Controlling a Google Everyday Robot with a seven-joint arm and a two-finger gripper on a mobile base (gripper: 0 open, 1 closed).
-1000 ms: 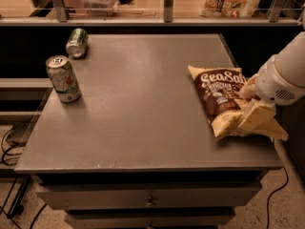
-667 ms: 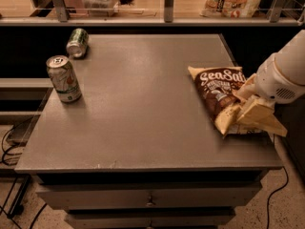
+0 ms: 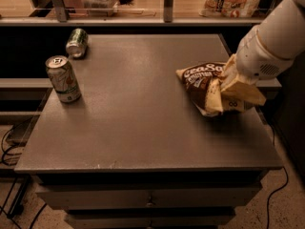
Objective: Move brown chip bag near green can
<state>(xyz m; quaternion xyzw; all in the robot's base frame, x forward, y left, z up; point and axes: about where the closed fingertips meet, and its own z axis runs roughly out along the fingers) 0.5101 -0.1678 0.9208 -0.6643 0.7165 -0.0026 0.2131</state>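
Note:
The brown chip bag (image 3: pixel 202 82) is at the right side of the table, crumpled and tilted, its dark front with white script facing up and left. My gripper (image 3: pixel 229 82) comes in from the right on the white arm (image 3: pixel 269 39) and is shut on the bag's right end, holding it partly raised off the tabletop. The green can (image 3: pixel 76 42) lies on its side at the table's back left corner, far from the bag.
A paler whitish-green can (image 3: pixel 63 78) stands upright near the left edge, in front of the green can. The grey table (image 3: pixel 143 123) has drawers below. A shelf with packages runs behind the table. Cables lie on the floor at left and right.
The bag has moved left and up with my gripper, from the table's right edge towards the middle, and is more crumpled. The cans have not moved.

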